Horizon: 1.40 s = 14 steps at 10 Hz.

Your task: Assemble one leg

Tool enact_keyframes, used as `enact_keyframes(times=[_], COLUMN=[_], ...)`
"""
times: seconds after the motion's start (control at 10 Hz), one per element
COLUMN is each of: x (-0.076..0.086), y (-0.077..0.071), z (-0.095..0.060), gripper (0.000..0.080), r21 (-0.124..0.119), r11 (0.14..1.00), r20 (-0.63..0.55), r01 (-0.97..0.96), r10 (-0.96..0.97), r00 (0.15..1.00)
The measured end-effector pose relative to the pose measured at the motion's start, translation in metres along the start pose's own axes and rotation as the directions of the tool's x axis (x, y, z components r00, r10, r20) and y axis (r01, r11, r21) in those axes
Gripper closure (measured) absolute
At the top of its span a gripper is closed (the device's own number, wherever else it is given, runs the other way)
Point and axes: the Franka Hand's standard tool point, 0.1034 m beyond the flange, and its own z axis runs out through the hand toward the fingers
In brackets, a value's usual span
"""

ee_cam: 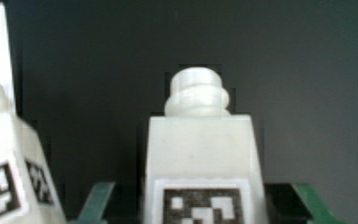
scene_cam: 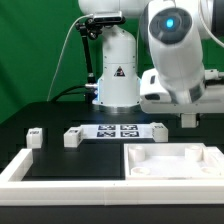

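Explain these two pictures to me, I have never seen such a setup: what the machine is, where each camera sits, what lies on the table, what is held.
The white machine is a robot arm with a two-finger gripper. The wide picture comes from a camera off the arm; the close-up comes from a camera on its wrist. On the black table lie small white legs, a flat marker board and a large tray-like part. In the close-up one leg sits between the dark fingers, another leg beside it. The fingers clamp the leg between them.
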Motion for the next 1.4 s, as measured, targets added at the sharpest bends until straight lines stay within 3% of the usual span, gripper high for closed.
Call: enact_keyframes(times=[0.1,0.2,0.5,0.8,0.9,1.0,1.1,1.4], x=[0.007,0.005,0.005,0.009,0.008,0.01,0.011,0.012], y=[0.006,0.008,-0.005,-0.011,-0.013,-0.021,-0.028,-0.043], z=[0.002,-0.006,-0.054,-0.052,-0.051,-0.059,-0.068,-0.087], gripper=[0.0515,0.0515,0.0515,0.0515,0.0515,0.0515,0.0515,0.0515], r21=[0.001,-0.02,-0.059,-0.045,-0.058,-0.109,-0.134,-0.18], r11=[1.0,1.0,0.994,0.992,0.989,0.977,0.966,0.944], r20=[-0.119,-0.152,-0.406,-0.624,-0.677,-0.716,-0.761,-0.812], r01=[0.002,0.022,0.096,0.115,0.136,0.185,0.22,0.276], r10=[-0.002,-0.024,-0.112,-0.118,-0.14,-0.206,-0.243,-0.301], r00=[0.993,0.988,0.907,0.772,0.723,0.667,0.602,0.5])
